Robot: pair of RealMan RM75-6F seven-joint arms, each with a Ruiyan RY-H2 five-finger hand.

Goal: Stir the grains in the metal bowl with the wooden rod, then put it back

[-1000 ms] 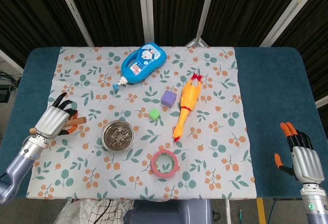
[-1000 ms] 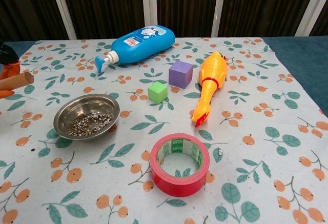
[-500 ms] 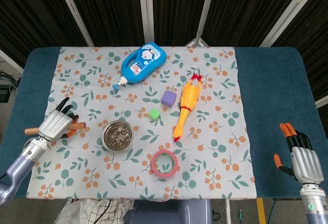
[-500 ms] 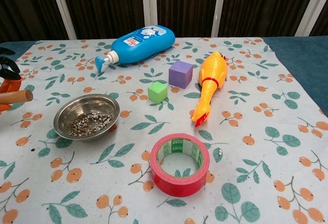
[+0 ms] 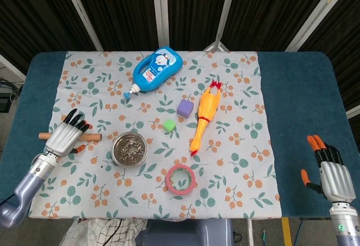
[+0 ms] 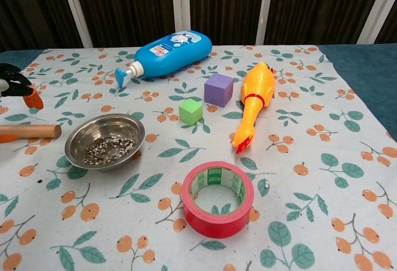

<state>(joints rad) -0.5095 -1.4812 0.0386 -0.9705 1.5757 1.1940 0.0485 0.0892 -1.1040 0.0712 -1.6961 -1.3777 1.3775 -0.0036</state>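
The wooden rod (image 5: 92, 137) (image 6: 34, 131) lies flat on the floral cloth, left of the metal bowl (image 5: 129, 149) (image 6: 105, 139), which holds dark grains. My left hand (image 5: 65, 137) hovers over the rod's middle with its fingers (image 6: 17, 86) spread and lifted off it; an orange thumb tip shows beside the rod. The rod's end points at the bowl rim and stops just short of it. My right hand (image 5: 333, 174) hangs open above the blue table at the far right, holding nothing; the chest view does not show it.
A blue lotion bottle (image 5: 154, 68) lies at the back. A purple cube (image 5: 185, 108), a green cube (image 5: 169, 125) and a yellow rubber chicken (image 5: 204, 116) sit mid-cloth. A red tape roll (image 5: 181, 179) lies near the front edge.
The rod has gone from tilted in my left hand to lying flat on the cloth. The left hand's fingers have opened and lifted off it. The right hand has not moved.
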